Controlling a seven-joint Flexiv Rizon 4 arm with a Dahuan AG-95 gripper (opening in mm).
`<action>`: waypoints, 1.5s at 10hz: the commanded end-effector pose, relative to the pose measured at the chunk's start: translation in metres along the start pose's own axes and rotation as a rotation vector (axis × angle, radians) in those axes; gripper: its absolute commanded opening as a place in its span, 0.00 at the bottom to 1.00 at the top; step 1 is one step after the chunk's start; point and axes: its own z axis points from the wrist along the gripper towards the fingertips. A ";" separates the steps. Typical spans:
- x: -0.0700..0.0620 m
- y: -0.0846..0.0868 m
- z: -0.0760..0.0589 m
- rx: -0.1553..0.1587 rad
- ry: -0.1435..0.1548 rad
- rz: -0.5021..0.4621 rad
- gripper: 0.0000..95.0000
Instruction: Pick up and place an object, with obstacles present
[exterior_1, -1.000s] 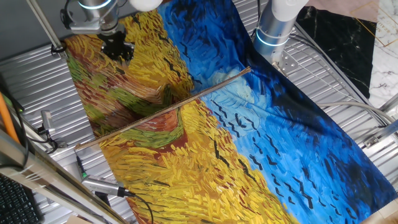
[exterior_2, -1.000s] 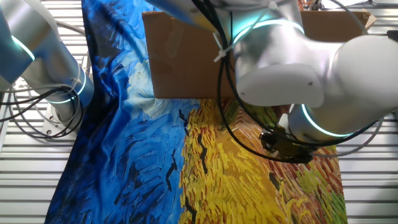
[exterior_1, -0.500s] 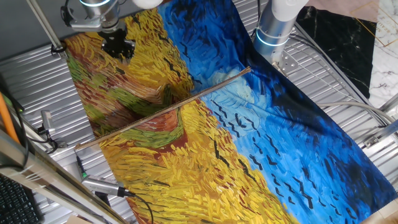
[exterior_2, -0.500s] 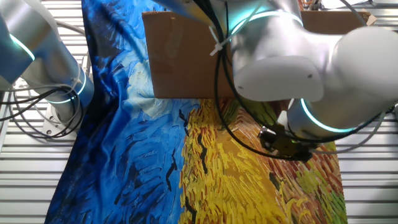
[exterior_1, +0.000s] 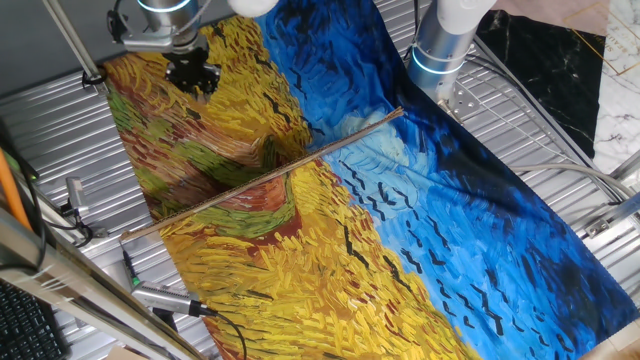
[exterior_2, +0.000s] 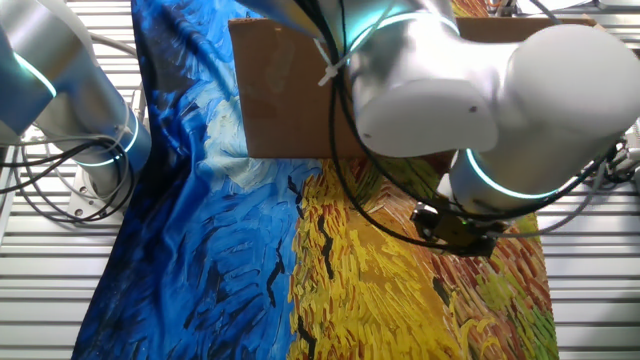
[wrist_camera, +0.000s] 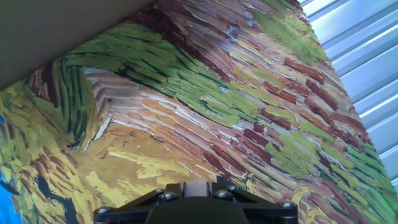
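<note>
Here the gripper (wrist_camera: 198, 198) pinches the tiny tan block (wrist_camera: 198, 187) between its fingertips, so it sits directly at the tool tip, hovering over the painted cloth (wrist_camera: 205, 106) near the cardboard wall (exterior_2: 285, 95).

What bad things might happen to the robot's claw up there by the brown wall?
1. The gripper hangs close to the cardboard wall; a sideways swing might knock it.
2. A small tan piece seems pinched between the fingers; it is tiny, so it might slip out onto the busy painted cloth and be hard to spot.
</note>
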 end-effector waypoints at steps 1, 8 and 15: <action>-0.001 -0.002 0.000 -0.010 0.006 0.008 0.00; -0.026 0.041 -0.065 -0.032 0.031 0.082 0.00; -0.037 0.080 -0.103 -0.030 0.053 0.121 0.00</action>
